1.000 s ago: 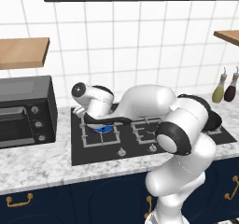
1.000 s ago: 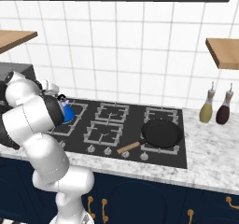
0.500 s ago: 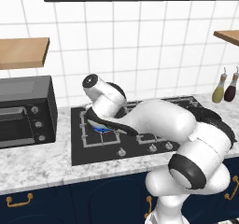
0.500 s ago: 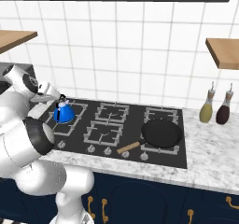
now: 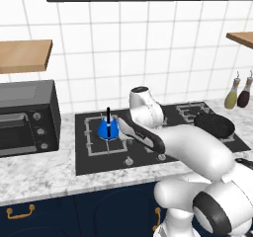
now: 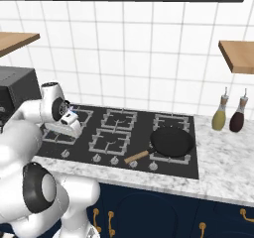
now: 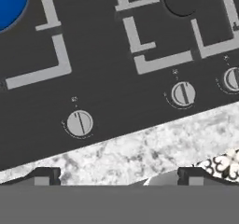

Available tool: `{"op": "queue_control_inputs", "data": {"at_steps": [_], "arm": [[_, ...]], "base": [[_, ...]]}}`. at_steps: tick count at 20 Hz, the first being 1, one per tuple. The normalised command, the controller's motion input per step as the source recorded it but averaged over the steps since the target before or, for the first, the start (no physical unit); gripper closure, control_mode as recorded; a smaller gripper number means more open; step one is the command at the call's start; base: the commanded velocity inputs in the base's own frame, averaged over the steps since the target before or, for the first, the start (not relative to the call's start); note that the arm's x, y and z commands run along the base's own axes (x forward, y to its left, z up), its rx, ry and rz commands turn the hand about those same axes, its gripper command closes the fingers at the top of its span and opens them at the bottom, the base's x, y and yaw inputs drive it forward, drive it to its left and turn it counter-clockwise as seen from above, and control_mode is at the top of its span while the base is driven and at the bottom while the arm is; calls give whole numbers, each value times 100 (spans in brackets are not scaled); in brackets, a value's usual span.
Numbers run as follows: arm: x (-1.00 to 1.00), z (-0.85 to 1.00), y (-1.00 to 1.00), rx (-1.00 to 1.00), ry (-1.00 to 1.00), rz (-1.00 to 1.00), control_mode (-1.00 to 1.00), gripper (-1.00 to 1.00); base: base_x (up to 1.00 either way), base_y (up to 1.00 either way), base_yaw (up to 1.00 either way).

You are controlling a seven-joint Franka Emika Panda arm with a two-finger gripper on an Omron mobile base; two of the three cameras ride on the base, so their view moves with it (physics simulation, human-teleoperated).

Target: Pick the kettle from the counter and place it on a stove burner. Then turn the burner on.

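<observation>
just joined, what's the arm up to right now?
The kettle already stands on the stove burner at the cooktop's left end, nothing gripping it. The gripper is open and empty, looking down at the front knobs; the nearest knob sits just ahead of its fingertips. The burner-on step looks not yet done. The frying pan sits on another burner.

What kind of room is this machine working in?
A kitchen, computer-rendered by the look of it: a black cooktop set in a marble counter, a frying pan and a blue kettle on its burners, and an oven beside it.
</observation>
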Motion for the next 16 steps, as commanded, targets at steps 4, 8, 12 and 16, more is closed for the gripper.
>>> {"op": "queue_control_inputs", "data": {"at_steps": [4, 8, 12, 16], "arm": [[26, -96, 17, 10, 16, 10, -100, -100], [29, -64, 53, 0, 8, 7, -100, -100], [53, -39, 56, -13, 5, 1, -100, -100], [30, -10, 4, -2, 5, 2, -100, -100]], "base": [[0, 0, 0], [0, 0, 0], [0, 0, 0], [0, 0, 0]]}}
